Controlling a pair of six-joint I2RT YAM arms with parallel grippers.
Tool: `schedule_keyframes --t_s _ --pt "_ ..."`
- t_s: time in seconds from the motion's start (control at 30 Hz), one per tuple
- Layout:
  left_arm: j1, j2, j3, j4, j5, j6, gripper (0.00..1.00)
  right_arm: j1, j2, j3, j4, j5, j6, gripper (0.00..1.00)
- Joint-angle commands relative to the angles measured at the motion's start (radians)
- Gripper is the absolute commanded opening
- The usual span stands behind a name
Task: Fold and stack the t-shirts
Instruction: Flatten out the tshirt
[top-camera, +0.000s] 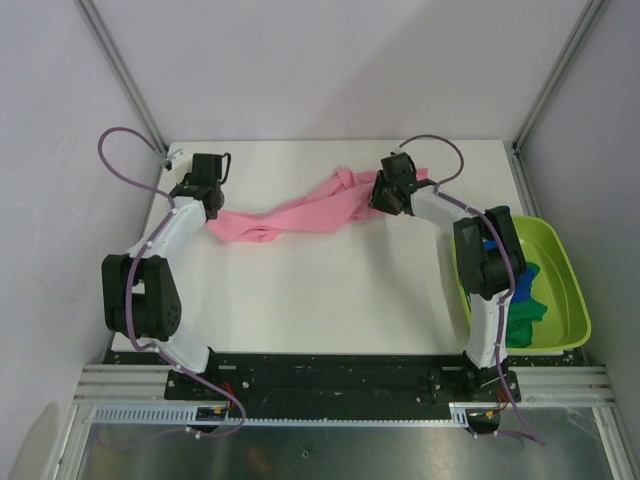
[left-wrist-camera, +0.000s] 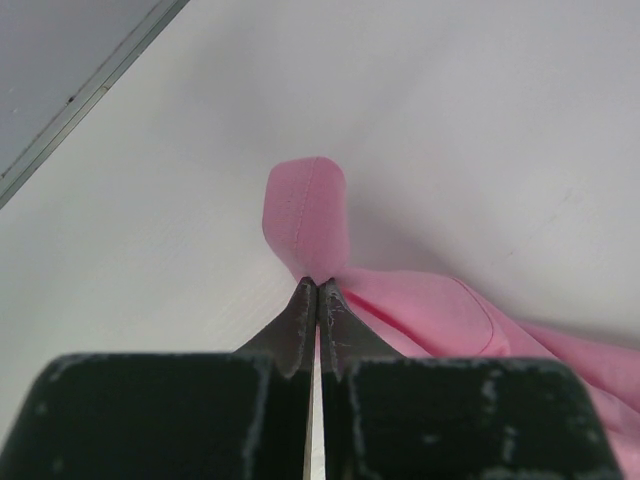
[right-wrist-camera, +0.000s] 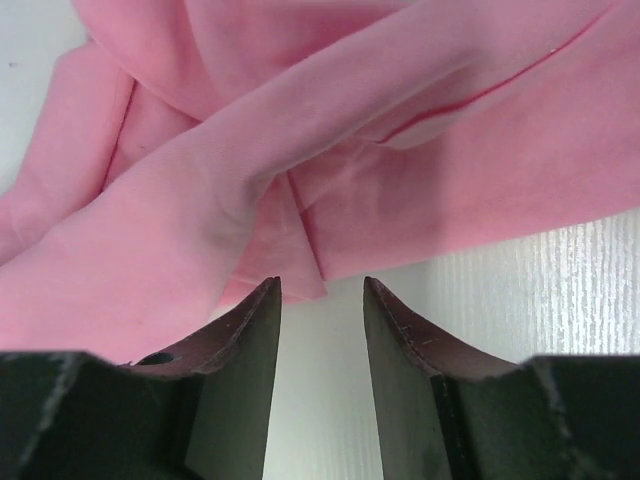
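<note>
On table (top-camera: 300, 300) — one t-shirt (top-camera: 300, 215) | left end effector (left-wrist-camera: 317, 288) clamps it | right end effector (right-wrist-camera: 322, 288) apart

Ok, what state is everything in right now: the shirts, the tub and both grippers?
pink t-shirt: unfolded, twisted into a rope across the table.
left gripper: shut on the pink t-shirt's left end.
right gripper: open at the shirt's right end, gripping nothing.
green t-shirt: crumpled in the tub.
blue t-shirt: crumpled in the tub.
tub: upright, holding both shirts.
</note>
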Motion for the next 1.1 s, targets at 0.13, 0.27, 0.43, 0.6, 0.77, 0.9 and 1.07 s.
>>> schedule_keyframes --t_s 0.13,0.27,0.43,0.6,0.77,0.9,1.07 --pt "0.009 -0.014 0.018 0.016 -0.002 -0.003 0.00 0.020 0.072 0.102 0.010 -0.015 -0.026 0.43" --pt "0.009 -0.013 0.020 0.016 0.001 -0.003 0.00 0.022 0.119 0.155 -0.026 -0.018 -0.036 0.43" --pt "0.009 -0.012 0.021 0.016 0.000 -0.002 0.00 0.027 0.153 0.185 -0.033 -0.027 -0.037 0.43" --pt "0.009 -0.014 0.019 0.015 -0.001 -0.003 0.00 0.037 0.166 0.194 -0.036 -0.030 -0.031 0.43" --pt "0.009 -0.016 0.014 0.016 0.007 -0.012 0.00 0.041 0.156 0.176 -0.026 -0.039 -0.009 0.37" --pt "0.010 -0.020 0.008 0.015 0.011 -0.015 0.00 0.038 0.141 0.152 -0.012 -0.047 0.020 0.23" --pt "0.009 -0.032 0.000 0.014 0.014 -0.015 0.00 0.031 0.104 0.139 -0.023 -0.047 0.033 0.02"
